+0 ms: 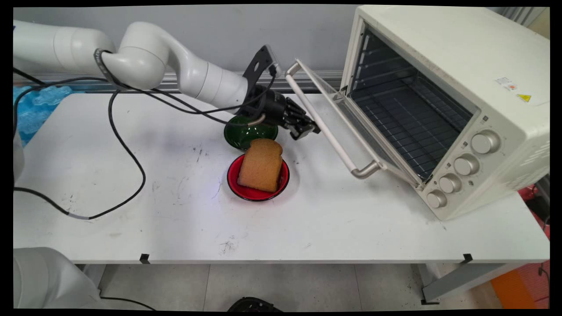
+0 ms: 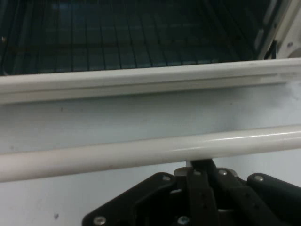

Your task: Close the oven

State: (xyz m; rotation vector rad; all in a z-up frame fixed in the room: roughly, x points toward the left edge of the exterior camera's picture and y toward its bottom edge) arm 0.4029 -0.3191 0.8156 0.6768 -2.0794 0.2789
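Observation:
My black gripper point(image 1: 308, 129) is shut with nothing in it, its tips right beside the white bar handle point(image 1: 327, 127) of the toaster oven's door point(image 1: 351, 118). The door hangs half open, tilted down toward the table. In the hand view the closed fingertips point(image 2: 202, 165) sit just below the handle point(image 2: 141, 153), with the door's edge point(image 2: 141, 80) and the dark wire rack point(image 2: 117, 33) beyond. I cannot tell whether the tips touch the handle. A green bowl point(image 1: 246, 135) lies under my wrist.
The cream toaster oven point(image 1: 461, 66) fills the right of the table, knobs point(image 1: 465, 164) facing front. A slice of brown bread point(image 1: 261, 164) leans in a red bowl point(image 1: 232, 184) just in front of the green bowl. Black cables point(image 1: 127, 153) trail over the table's left half.

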